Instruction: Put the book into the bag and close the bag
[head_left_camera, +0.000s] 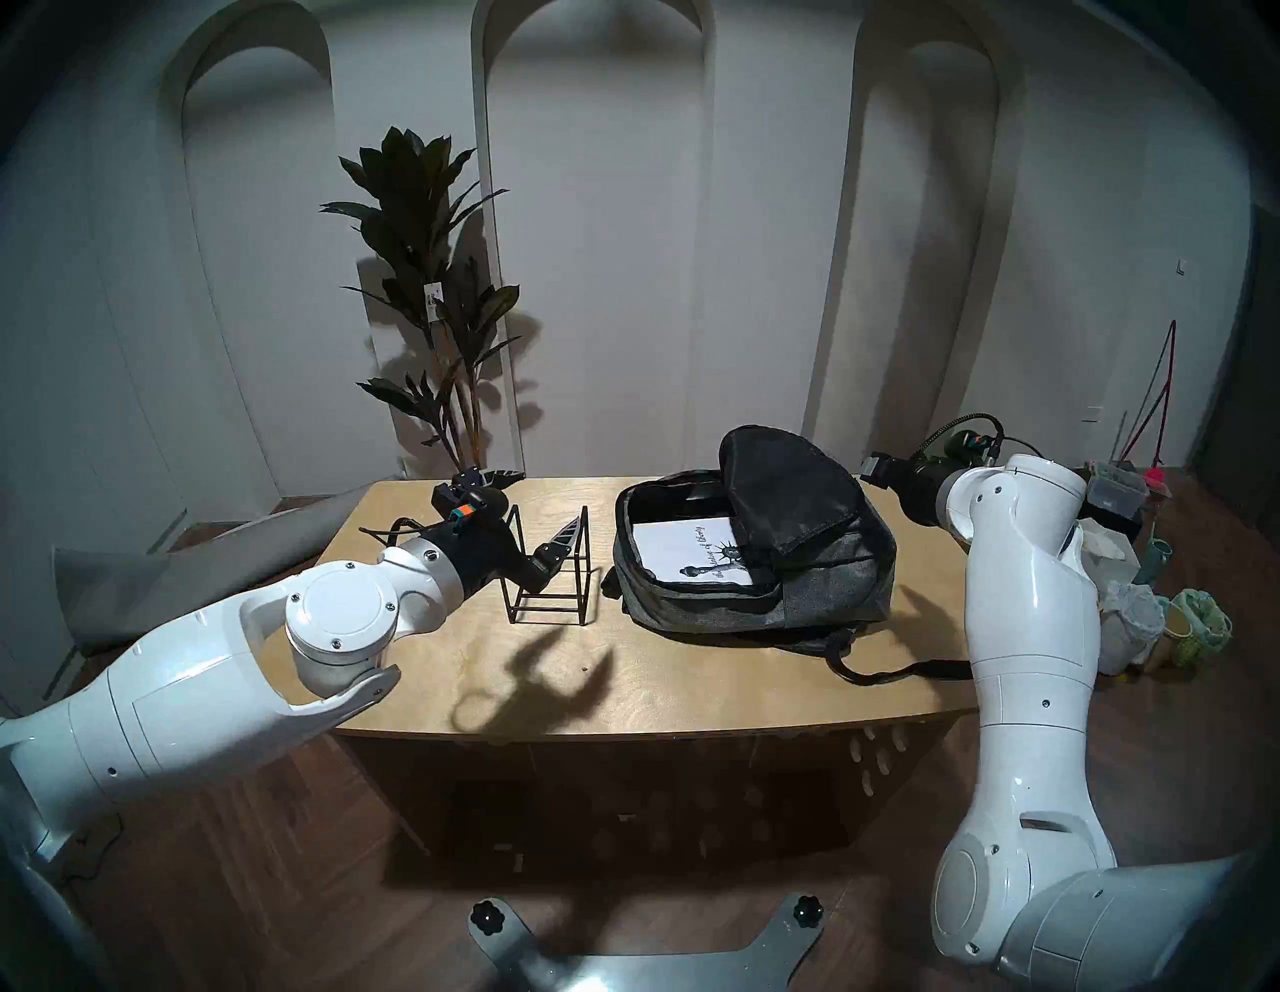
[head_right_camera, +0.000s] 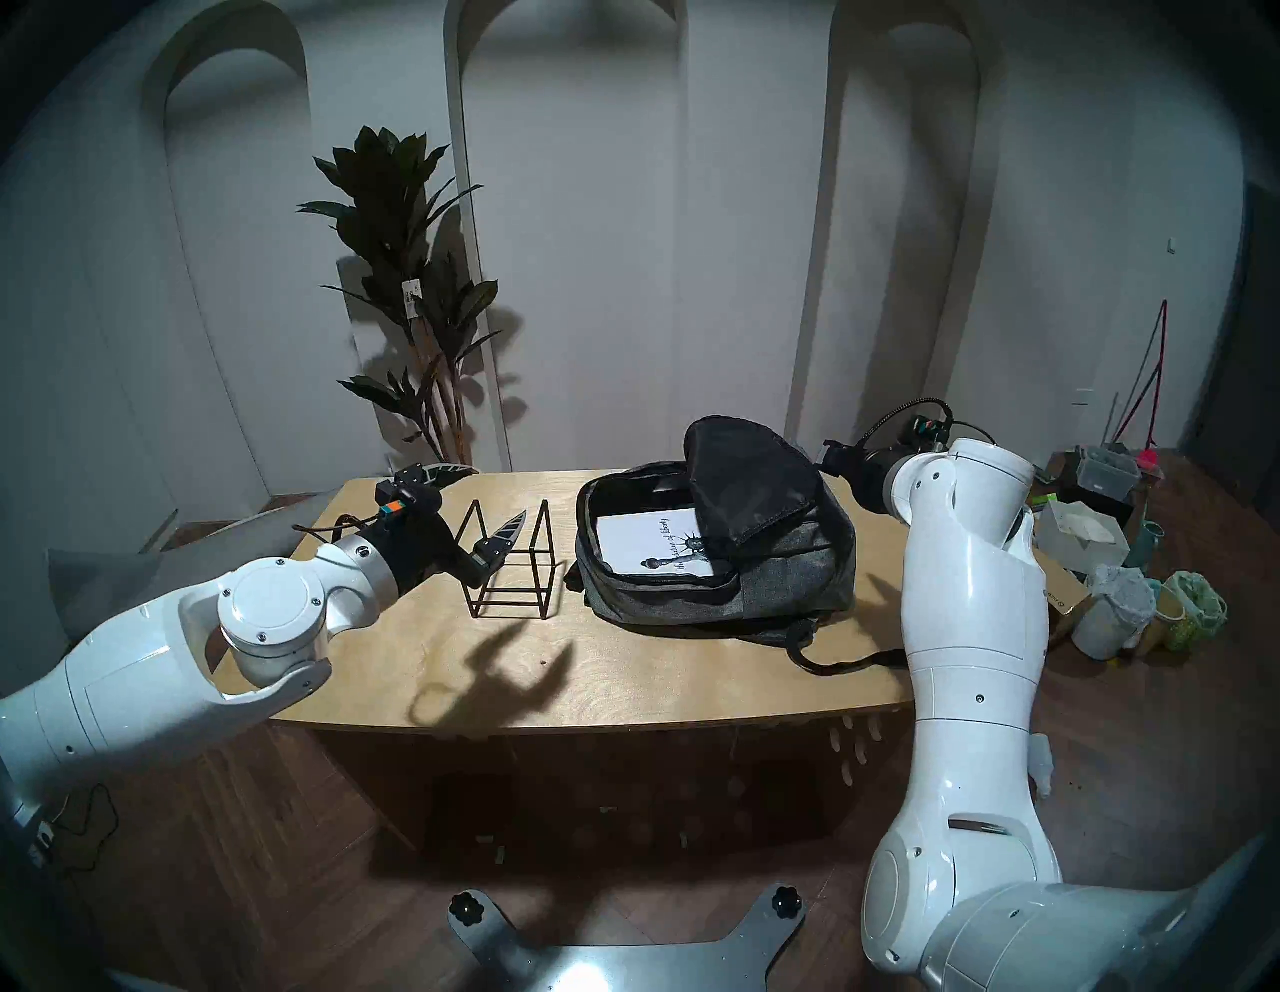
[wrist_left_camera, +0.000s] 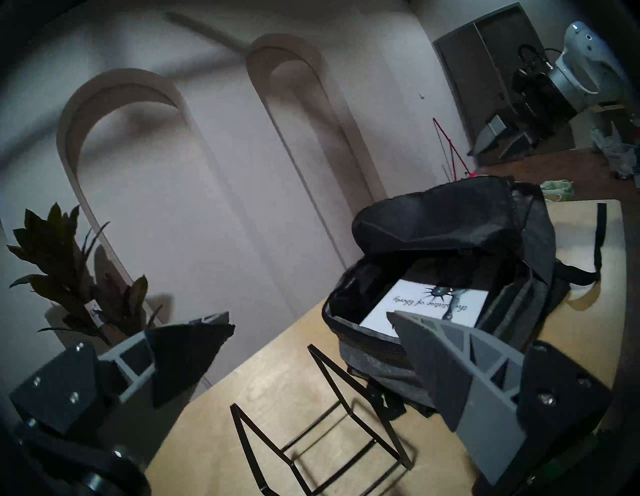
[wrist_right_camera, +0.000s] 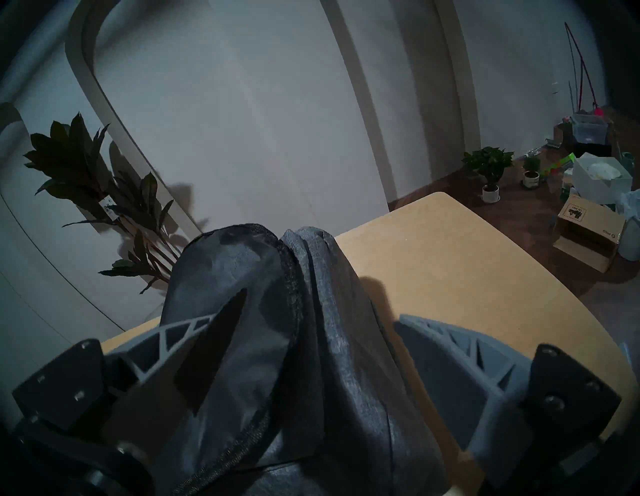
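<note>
On the surface (head_left_camera: 692, 679), the book (head_left_camera: 692, 554) lies inside my unzipped bag (head_left_camera: 824, 582), flap raised. Both my left end effector (wrist_left_camera: 311, 350) and right end effector (wrist_right_camera: 320, 310) are open, empty; closing remains.

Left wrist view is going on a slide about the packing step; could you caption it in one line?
Open left gripper above the empty wire stand, facing the grey backpack, where the white book lies inside under the raised flap.
</note>
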